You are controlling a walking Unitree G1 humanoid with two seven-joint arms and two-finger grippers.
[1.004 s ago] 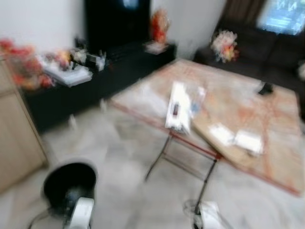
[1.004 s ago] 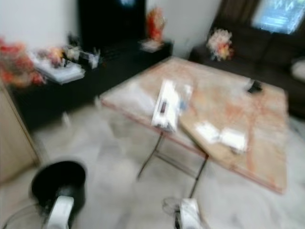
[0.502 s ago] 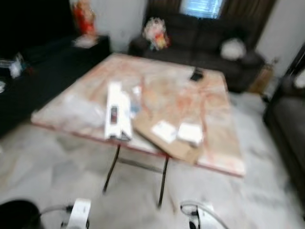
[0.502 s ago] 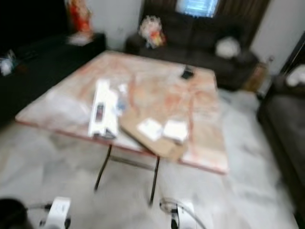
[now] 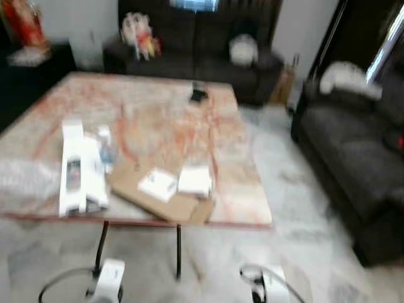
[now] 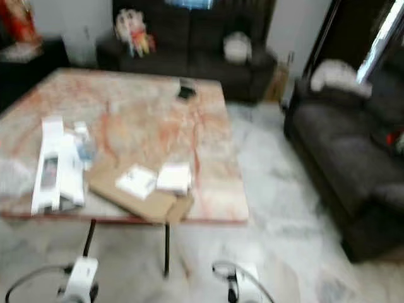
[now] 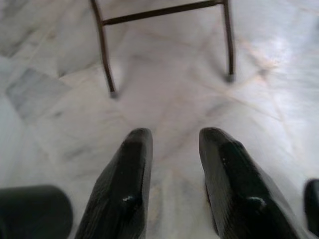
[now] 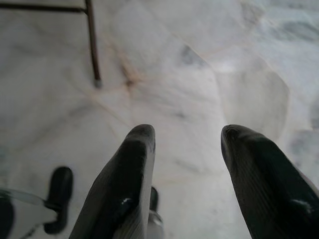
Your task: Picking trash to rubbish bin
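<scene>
Marble table (image 5: 164,107): white box (image 5: 74,169), writing unreadable | left tool (image 7: 172,149) released | right tool (image 8: 187,144) released

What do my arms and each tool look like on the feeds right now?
In the head views the two arms end in pale silver-white wrist housings, each with a thin dark cable looping beside it. The left tool has two long, glossy black fingers, rounded at the tips and widening toward the base. The right tool has the same black tapered pair. No markings are readable.
</scene>
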